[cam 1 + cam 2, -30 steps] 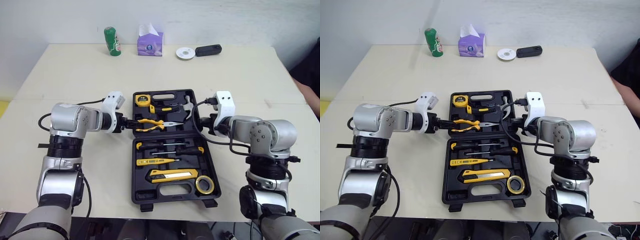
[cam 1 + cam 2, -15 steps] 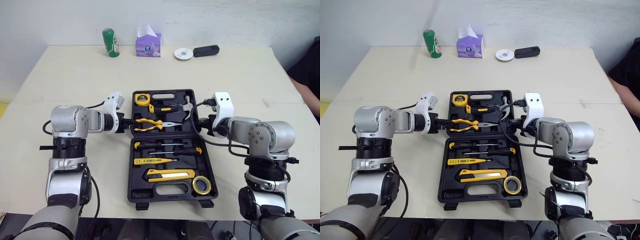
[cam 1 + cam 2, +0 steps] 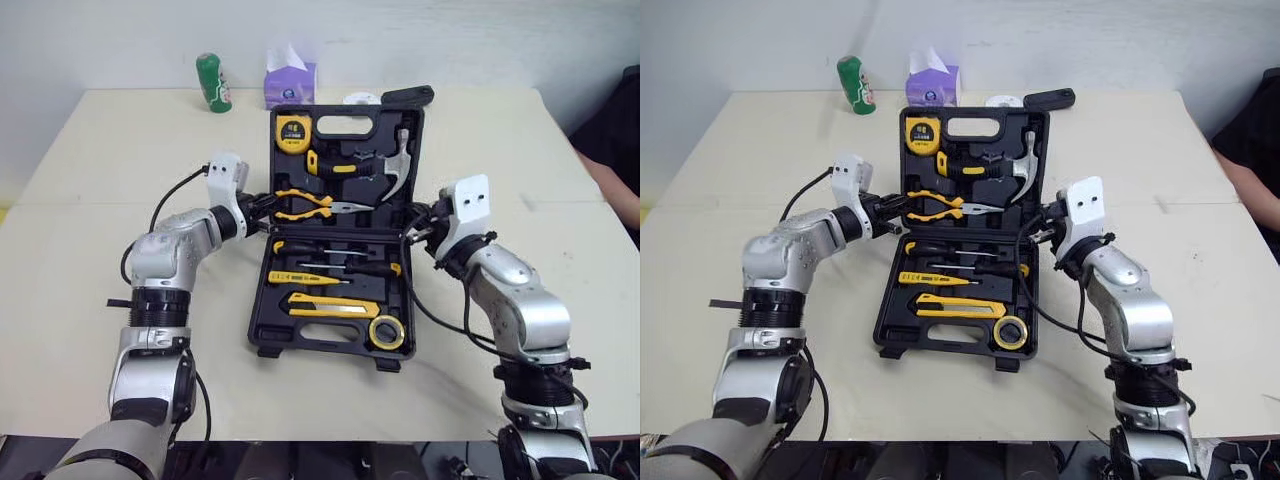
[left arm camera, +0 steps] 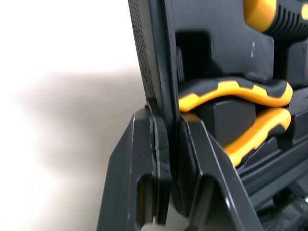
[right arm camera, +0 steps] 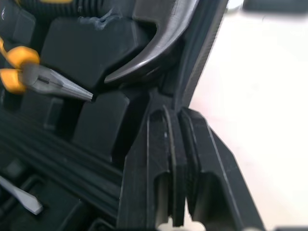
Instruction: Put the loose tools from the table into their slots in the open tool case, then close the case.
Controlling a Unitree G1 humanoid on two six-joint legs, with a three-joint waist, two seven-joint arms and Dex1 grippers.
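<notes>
— Left gripper (image 4: 166,115): state?
— Narrow, pinched on the side edge of the lid (image 3: 345,185), one finger (image 4: 130,163) outside the wall and one inside. Pliers (image 3: 310,205) handles sit in their slot just beside its tips.
— Right gripper (image 5: 175,113)?
— Same, clamped narrow on the opposite lid edge. Hammer (image 3: 400,165) head is just past its fingertips, the pliers' nose a bit further in.
— Where's the tool case (image 3: 262,325)?
— Between the two grippers, base flat on the table (image 3: 100,300), lid tilted up off the table, not closed. Tape measure (image 3: 291,132) is at the lid's outer corner on the left gripper's side.
— Base contents?
— Screwdrivers (image 3: 340,270), utility knife (image 3: 333,306) and tape roll (image 3: 385,332), all seated, nearer the robot than both grippers.
</notes>
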